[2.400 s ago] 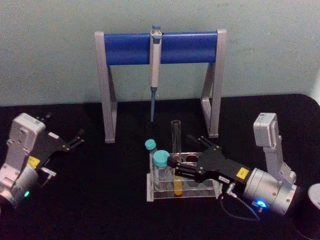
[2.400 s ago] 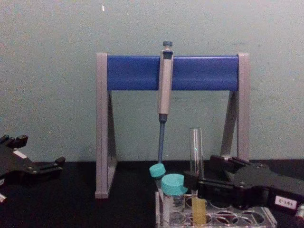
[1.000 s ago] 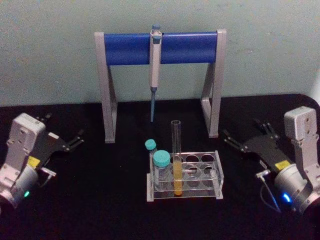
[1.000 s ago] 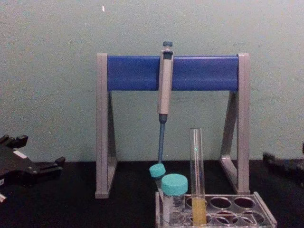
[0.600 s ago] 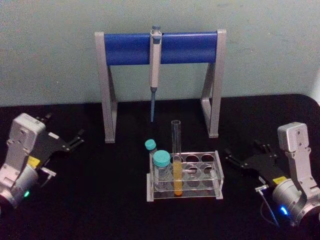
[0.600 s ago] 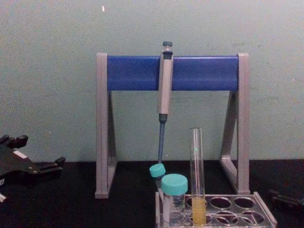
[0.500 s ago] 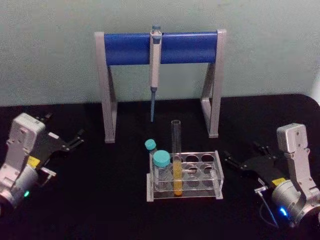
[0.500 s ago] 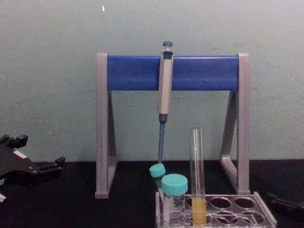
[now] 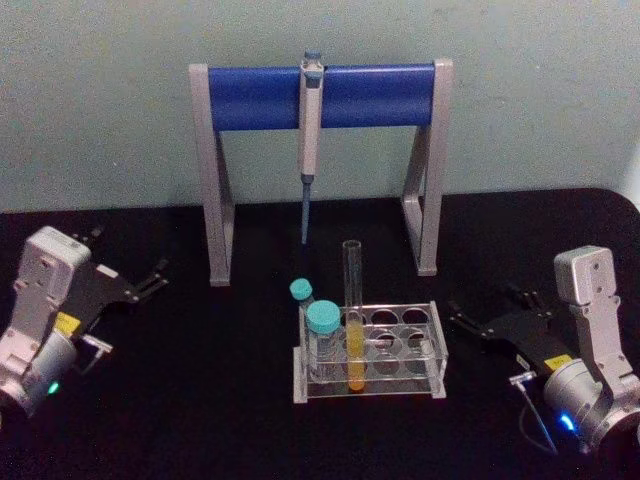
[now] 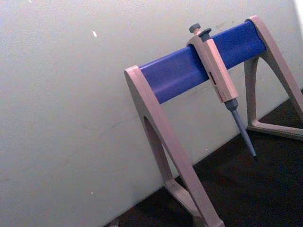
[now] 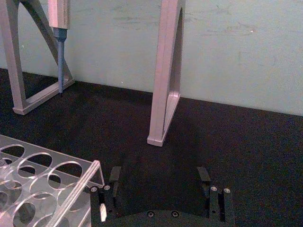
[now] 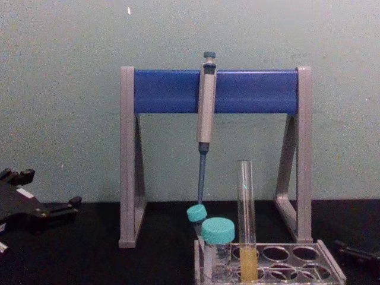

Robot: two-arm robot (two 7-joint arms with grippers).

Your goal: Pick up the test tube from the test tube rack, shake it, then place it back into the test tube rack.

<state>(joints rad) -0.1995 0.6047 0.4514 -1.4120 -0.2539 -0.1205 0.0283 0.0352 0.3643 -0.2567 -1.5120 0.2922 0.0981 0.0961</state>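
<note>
The tube stands upright, mouth up, in the rack mid-bench, no longer pinched as it was 2.4 s ago. The right gripper has backed off to the rack's right, jaws spread; the left gripper, also spread, sits parked far left.

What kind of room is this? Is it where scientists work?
Probably a small lab bench set up for a robot. A pipette hangs on a grey-and-blue stand, and a test tube with yellow liquid stands in a clear test tube rack beside teal-capped vials.
</note>
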